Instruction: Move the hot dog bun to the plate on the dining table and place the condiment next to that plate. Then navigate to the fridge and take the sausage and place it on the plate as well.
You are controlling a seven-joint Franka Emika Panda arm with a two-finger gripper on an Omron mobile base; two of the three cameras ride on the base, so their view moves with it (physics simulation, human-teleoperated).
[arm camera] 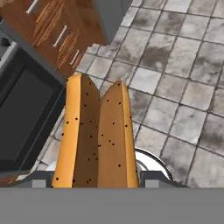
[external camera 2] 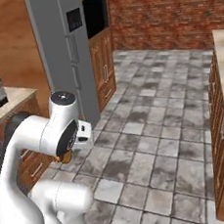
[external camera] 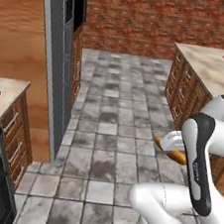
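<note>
At ten o'clock in the left base view stands the tall grey steel fridge (external camera: 58,62), doors closed, above a grey tiled floor (external camera: 113,114). Toward four o'clock, the white arm's gripper (arm camera: 96,183) clamps the tan, speckled, split hot dog bun (arm camera: 95,135), which points up toward twelve o'clock in the hand view.

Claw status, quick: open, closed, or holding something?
Claw: closed on the hot dog bun, carried above the tiled floor.
</note>
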